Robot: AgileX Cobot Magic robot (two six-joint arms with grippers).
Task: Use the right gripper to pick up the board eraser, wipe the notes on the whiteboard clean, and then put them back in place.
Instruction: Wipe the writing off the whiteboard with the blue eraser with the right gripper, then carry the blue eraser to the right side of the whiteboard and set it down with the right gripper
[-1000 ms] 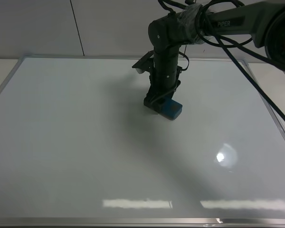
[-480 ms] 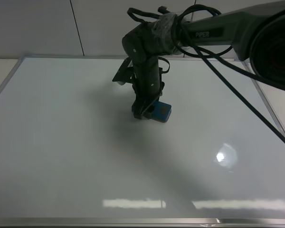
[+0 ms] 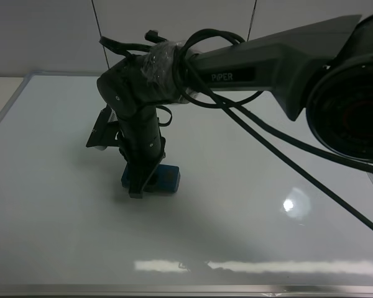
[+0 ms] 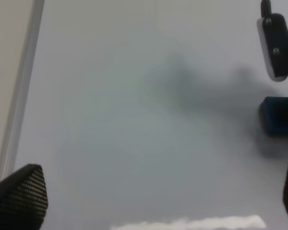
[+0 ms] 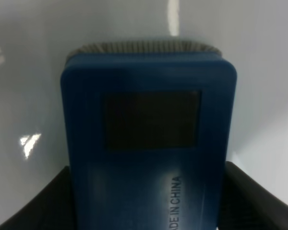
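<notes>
R gripper [image 3: 138, 186] clamped on board eraser [image 3: 166, 179], felt down on whiteboard [image 3: 267, 236], left of centre. No notes visible (maybe under arm). Wipe w/ even pressure, pad flat, overlapping passes.

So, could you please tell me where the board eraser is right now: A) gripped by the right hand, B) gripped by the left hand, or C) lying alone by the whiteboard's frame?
A: the right hand is shut on the blue board eraser, low over the whiteboard.
</notes>
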